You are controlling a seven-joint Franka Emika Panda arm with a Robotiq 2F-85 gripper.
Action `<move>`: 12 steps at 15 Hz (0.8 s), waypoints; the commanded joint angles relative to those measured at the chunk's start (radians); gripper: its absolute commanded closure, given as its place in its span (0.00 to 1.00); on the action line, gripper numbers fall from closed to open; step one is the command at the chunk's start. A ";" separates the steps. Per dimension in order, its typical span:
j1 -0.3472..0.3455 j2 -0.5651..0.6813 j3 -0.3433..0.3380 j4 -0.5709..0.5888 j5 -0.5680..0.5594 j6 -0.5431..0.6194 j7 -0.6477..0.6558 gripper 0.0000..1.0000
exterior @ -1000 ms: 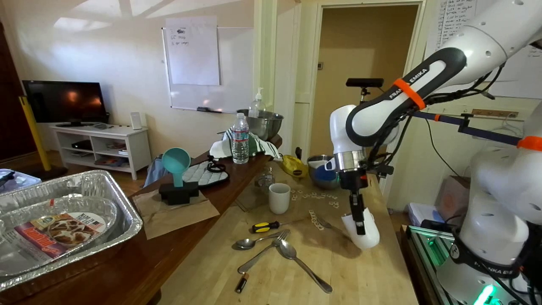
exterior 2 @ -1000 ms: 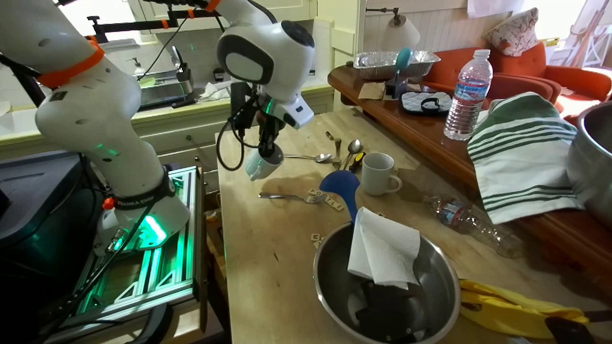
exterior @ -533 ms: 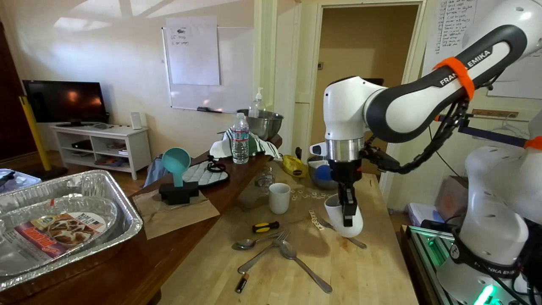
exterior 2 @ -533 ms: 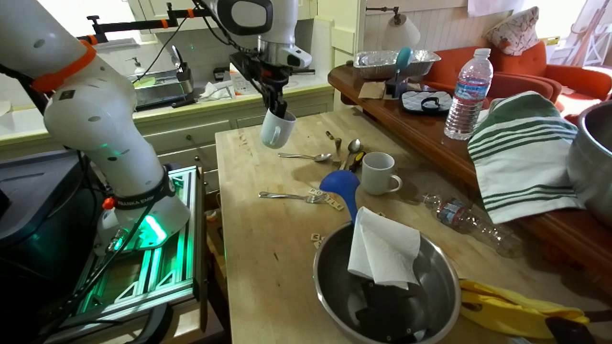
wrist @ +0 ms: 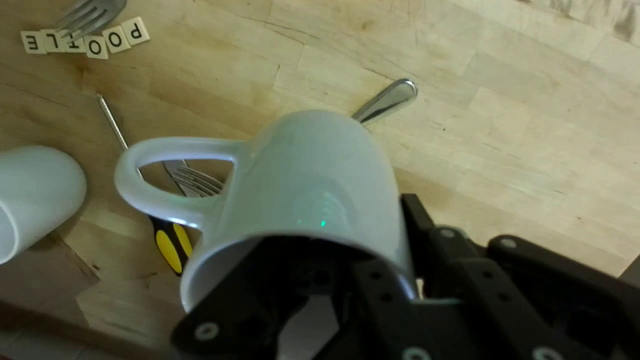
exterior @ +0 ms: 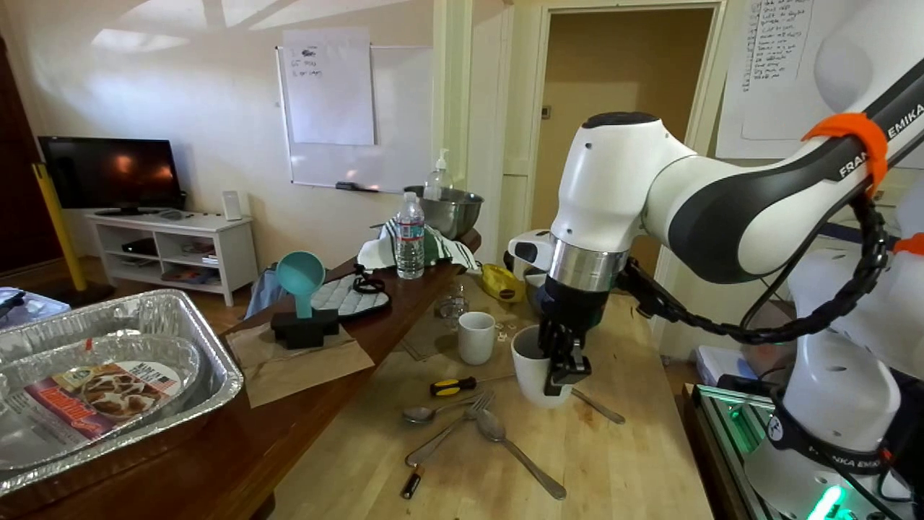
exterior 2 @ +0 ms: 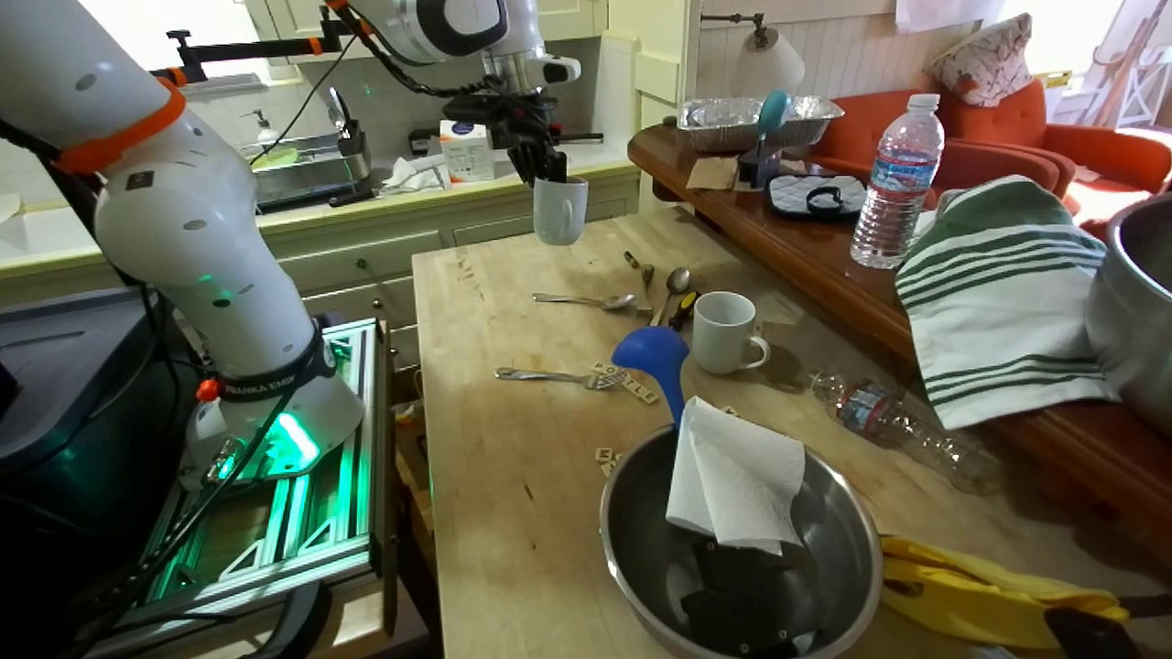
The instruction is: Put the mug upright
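The pale wooden bench carries a steel bowl, a yellow object next to it, and a clear plastic bottle lying on its side. A white cup stands upright, and a fork lies with one end over a row of letter tiles. Two spoons and a second fork lie bunched together, with a yellow-and-black screwdriver just beside them and a small battery near that fork's end.

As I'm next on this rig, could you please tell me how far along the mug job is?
Done: the mug is gripped, mouth up.
In hand: the gripper holds it, nearly upright, above the table.
Left, probably: levelling it, setting it down and letting go.
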 commanded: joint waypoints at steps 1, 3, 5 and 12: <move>0.022 0.002 -0.023 0.001 -0.012 -0.002 0.008 0.88; 0.021 0.002 -0.023 0.001 -0.014 -0.002 0.008 0.97; 0.021 0.024 -0.014 -0.009 -0.025 0.065 0.029 0.97; -0.028 0.157 0.039 -0.048 -0.206 0.475 0.169 0.97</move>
